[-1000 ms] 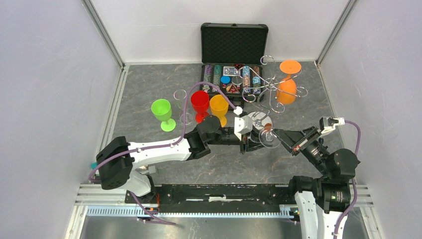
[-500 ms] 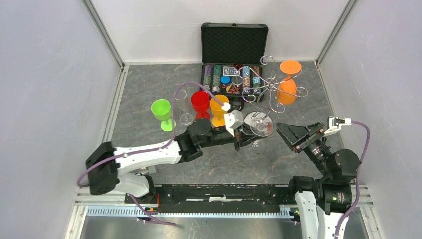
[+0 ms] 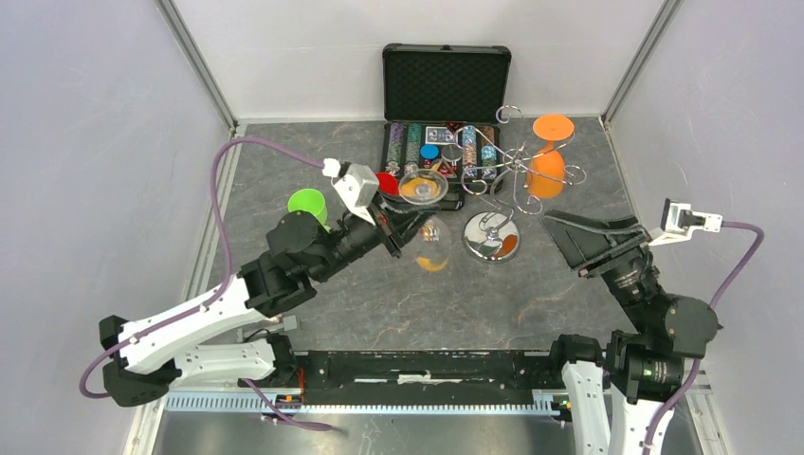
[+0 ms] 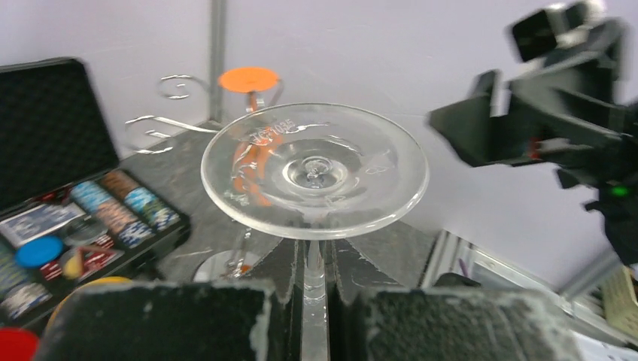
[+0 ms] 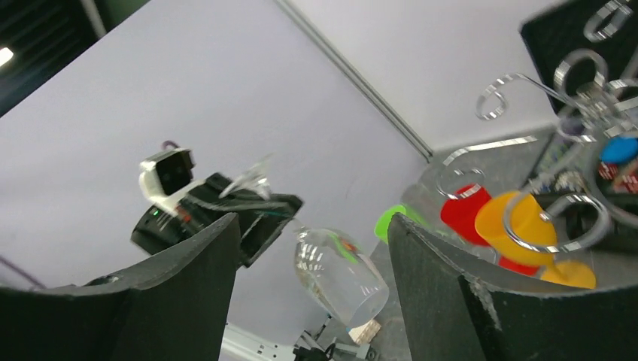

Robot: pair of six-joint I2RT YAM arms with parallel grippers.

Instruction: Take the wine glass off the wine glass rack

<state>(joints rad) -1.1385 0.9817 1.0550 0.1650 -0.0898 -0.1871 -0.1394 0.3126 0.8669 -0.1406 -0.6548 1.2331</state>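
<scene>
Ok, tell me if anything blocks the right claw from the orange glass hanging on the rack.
Nothing visible stands between the open right claw and the orange glass; only the rack itself, its wire arms curling beside it. The left claw, holding a clear glass, is off to the side.

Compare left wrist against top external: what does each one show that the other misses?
Left wrist only: the left gripper clamped on the wine glass stem, and lettering on its foot. Top external only: that glass's clear bowl and the green glass. Both: the orange glass hanging on the wine glass rack, and the open right gripper.
</scene>
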